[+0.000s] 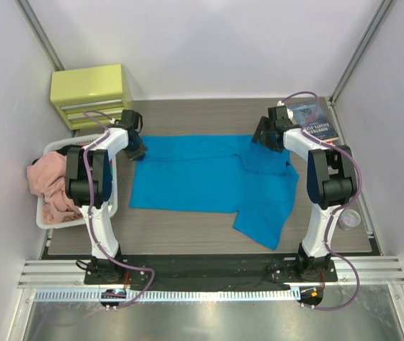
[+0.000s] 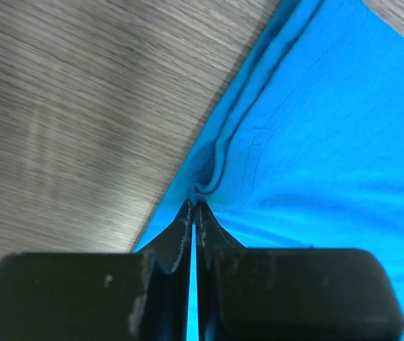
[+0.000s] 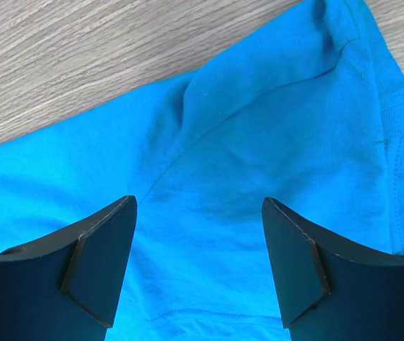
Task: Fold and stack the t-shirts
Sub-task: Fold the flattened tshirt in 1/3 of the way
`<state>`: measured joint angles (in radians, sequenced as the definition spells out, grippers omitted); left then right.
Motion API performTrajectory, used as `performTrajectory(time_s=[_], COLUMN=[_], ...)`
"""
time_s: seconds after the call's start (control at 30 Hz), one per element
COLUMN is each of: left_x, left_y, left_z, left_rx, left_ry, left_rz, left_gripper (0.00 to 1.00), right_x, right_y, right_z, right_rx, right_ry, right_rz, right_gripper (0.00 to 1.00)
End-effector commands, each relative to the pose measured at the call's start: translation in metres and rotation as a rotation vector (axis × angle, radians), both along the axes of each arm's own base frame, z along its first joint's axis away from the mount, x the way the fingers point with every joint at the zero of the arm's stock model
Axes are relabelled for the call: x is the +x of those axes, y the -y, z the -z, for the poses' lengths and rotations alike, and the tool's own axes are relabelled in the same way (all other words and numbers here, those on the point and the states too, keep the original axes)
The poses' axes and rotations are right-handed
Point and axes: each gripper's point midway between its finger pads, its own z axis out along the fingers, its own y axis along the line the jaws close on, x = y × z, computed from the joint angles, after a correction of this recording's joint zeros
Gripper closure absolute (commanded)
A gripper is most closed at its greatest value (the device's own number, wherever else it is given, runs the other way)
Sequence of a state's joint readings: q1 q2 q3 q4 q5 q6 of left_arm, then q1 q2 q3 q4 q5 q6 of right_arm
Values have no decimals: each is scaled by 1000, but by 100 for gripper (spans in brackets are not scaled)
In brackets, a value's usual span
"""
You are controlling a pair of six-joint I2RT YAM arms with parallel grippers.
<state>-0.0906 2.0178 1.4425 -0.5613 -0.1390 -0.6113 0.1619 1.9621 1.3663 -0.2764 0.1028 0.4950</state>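
The blue t-shirt lies flat on the table, with its long side running from my left arm to my right. My left gripper is pinched tight on its far left edge. My right gripper is spread wide over the far right shoulder, maybe not touching. I think it must drop straight down to grab.
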Motion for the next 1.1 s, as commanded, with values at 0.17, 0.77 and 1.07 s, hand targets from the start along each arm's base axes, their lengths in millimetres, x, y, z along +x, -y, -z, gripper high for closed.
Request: performTrajectory(time_s=[0.17,0.77,1.07], left_x=[10,4,2], left_y=[-11,-28,-28], left_z=[-41,-36,-37], left_rx=[62,150,155], left_ry=[66,18,-8], left_rz=[43,64,65], left_gripper=[94,100,69], right_x=[2,-9,-18], right_y=[-2,1,6], right_z=[-13,-7,-14], right_rx=[-6,-22,-58], right_ry=[30,7,-12], right_rz=[-10,-18,-37], right_gripper=[23,23,24])
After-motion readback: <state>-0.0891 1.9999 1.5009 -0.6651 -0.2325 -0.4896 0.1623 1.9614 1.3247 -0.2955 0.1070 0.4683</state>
